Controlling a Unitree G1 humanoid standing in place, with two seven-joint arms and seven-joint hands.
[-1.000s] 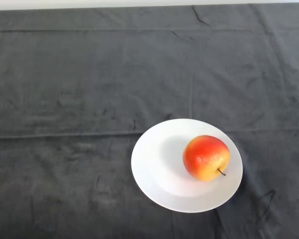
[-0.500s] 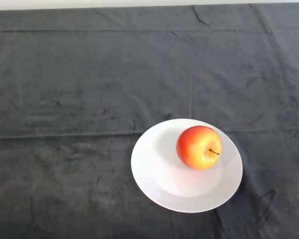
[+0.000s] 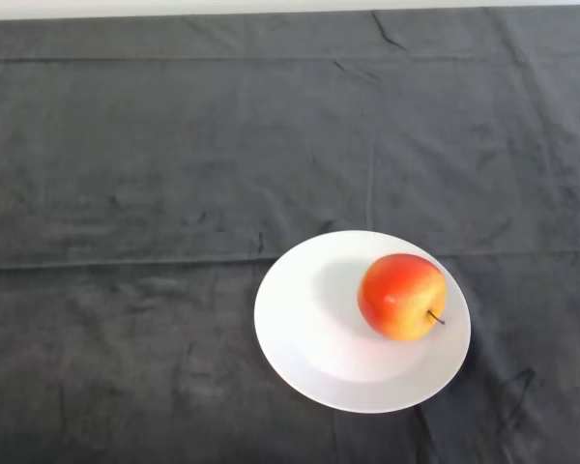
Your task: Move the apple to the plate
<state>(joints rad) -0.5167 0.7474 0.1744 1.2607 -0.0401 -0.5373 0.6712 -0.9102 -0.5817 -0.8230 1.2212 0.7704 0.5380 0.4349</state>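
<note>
On the white plate, right of centre, sits the apple, stem toward the right edge. No hand in frame, so its state is unknowable. Apple looks rigid, smooth, roll-prone; grip around its widest part.

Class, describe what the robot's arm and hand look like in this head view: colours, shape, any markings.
No part of the robot shows in this view, so its arm and hand cannot be described. Only the apple on the white plate and the dark cloth are visible.
</note>
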